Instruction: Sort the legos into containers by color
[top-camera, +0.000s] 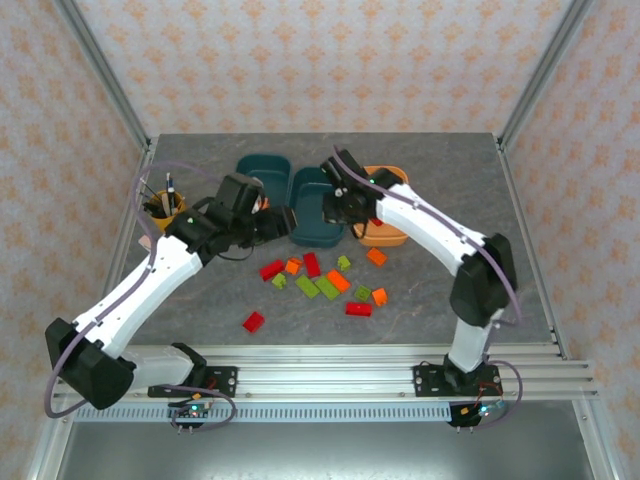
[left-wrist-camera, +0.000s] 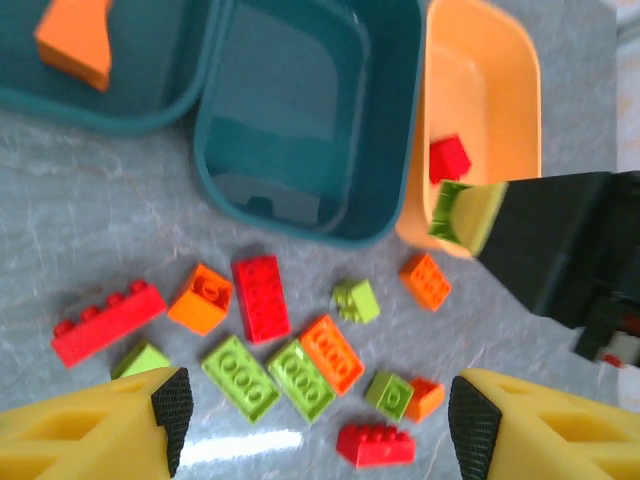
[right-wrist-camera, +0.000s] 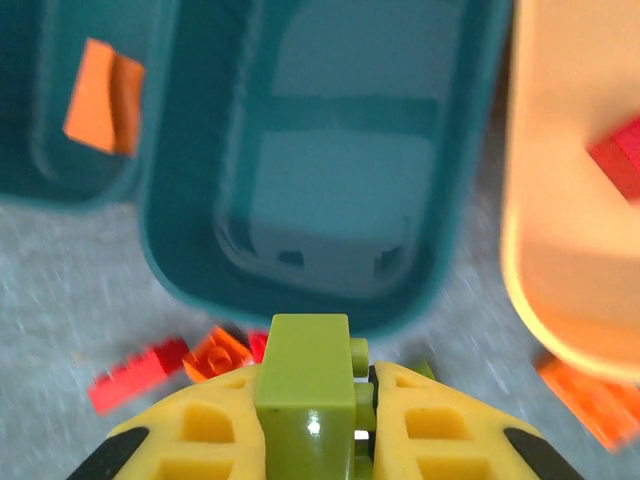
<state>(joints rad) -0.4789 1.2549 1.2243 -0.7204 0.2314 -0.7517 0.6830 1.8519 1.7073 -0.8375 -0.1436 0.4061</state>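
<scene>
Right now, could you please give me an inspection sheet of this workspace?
Surface: grey table, no spills seen.
Job's things: loose bricks lie before the tubs; left teal tub holds an orange wedge; middle teal tub is empty; orange tub holds a red brick.
Clutter: yellow cup with pens.
Grippers: left fingers open above the loose bricks; right fingers shut on a lime brick.
Cables: purple cables loop along both arms.
Surroundings: patterned walls, metal frame posts.

Three tubs (left-wrist-camera: 300, 110), sixteen bricks (left-wrist-camera: 260, 298), one cup (top-camera: 165, 205).
Two teal tubs (left-wrist-camera: 150, 100), one orange tub (left-wrist-camera: 500, 120); five red bricks (left-wrist-camera: 105, 320), five orange bricks (left-wrist-camera: 332, 352), six green bricks (left-wrist-camera: 240, 375).
</scene>
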